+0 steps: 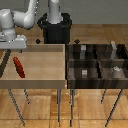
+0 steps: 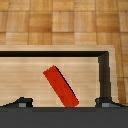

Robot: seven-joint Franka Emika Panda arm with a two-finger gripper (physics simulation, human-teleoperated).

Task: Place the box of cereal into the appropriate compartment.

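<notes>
- Gripper [image 1: 12, 43], upper left of the exterior view, hangs over the light tray [image 1: 50, 75]; released, grasping nothing.
- Cereal box [image 1: 19, 67] lies tilted in that tray.
- Dark divided tray [image 1: 97, 62] at the right holds small grey blocks [image 1: 84, 73].

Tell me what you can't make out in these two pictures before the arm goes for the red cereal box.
- Gripper: wrist view shows only its fingertips above the dark bottom edge; in the exterior view the arm's white body hides it, so open or shut is unclear.
- Box of cereal: too small for any print.
- Compartment tray: contents are tiny grey blurs in the exterior view.
</notes>
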